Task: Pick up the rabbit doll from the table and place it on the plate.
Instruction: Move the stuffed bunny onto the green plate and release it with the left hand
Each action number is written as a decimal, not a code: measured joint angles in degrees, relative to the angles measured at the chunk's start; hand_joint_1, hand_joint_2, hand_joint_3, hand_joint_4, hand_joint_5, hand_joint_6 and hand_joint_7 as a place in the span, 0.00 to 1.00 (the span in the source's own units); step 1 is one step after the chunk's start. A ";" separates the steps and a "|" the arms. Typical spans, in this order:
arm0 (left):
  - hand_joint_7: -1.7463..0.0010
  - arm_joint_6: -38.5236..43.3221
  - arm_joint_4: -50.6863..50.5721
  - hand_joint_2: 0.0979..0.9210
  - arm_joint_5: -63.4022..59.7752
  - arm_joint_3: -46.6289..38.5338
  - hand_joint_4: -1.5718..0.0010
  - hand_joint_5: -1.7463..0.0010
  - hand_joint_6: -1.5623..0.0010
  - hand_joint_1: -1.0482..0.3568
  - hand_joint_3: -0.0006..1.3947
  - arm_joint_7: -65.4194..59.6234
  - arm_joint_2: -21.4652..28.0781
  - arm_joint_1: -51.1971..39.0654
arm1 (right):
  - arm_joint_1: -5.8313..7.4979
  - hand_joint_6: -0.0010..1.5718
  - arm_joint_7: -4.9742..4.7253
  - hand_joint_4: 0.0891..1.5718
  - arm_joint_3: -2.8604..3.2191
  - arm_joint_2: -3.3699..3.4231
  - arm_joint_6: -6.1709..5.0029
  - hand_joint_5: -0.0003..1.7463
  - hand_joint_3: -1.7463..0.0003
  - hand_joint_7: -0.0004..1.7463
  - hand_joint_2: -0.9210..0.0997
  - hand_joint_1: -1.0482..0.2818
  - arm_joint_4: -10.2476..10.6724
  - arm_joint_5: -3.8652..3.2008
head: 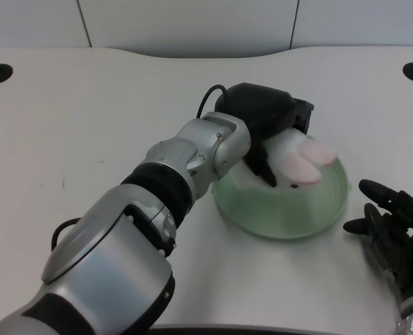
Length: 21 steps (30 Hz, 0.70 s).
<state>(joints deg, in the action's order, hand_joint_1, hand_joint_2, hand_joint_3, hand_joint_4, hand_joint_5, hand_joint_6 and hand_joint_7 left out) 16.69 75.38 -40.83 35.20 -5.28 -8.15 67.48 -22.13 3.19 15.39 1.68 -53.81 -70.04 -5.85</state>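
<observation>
Most of the task looks done to us: the left robot hand [271, 132] grips the rabbit doll [298, 164] directly over the green plate [276, 222], toward its twelve o'clock side. We cannot tell whether the doll touches the plate. What remains, we judge, is lowering if needed, releasing, and withdrawing across the table [88, 125].
</observation>
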 measured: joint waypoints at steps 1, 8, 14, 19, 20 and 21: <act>0.22 -0.05 0.02 0.96 0.02 -0.02 0.56 0.14 0.57 0.57 0.04 0.00 0.02 0.00 | 0.01 0.55 -0.01 0.50 0.01 0.04 0.00 0.62 0.82 0.19 0.00 0.52 0.00 -0.01; 0.44 -1.55 0.21 0.93 -1.56 1.45 0.70 0.29 0.72 0.26 0.01 0.26 0.02 0.01 | 0.07 0.56 -0.42 0.50 -0.08 0.20 0.00 0.61 0.83 0.19 0.00 0.51 0.11 0.04; 0.89 0.17 0.74 0.98 -1.94 2.35 0.99 0.79 0.92 0.05 0.00 3.98 0.85 0.01 | 0.09 0.56 -0.04 0.51 0.00 0.49 0.02 0.60 0.83 0.19 0.00 0.52 0.35 -0.26; 0.90 0.21 0.75 1.00 -1.94 2.41 1.00 0.94 1.00 0.03 0.02 4.48 1.14 0.01 | 0.11 0.56 -0.76 0.51 -0.20 0.49 0.01 0.60 0.82 0.19 0.00 0.53 0.60 0.08; 0.91 0.22 0.75 1.00 -1.94 2.41 1.00 0.95 1.00 0.03 0.02 4.48 1.15 0.01 | 0.11 0.56 -0.78 0.50 -0.20 0.49 0.00 0.60 0.82 0.19 0.00 0.53 0.60 0.14; 0.92 0.22 0.75 1.00 -1.94 2.41 1.00 0.94 1.00 0.03 0.02 4.48 1.15 0.01 | 0.11 0.56 -0.76 0.50 -0.20 0.49 0.00 0.60 0.83 0.19 0.00 0.52 0.60 0.13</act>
<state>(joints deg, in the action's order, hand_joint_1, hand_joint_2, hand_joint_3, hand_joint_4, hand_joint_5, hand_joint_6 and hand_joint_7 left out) 16.91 76.13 -42.78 37.61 -0.80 -7.00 67.49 -22.02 2.43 15.19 2.17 -53.81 -69.45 -5.72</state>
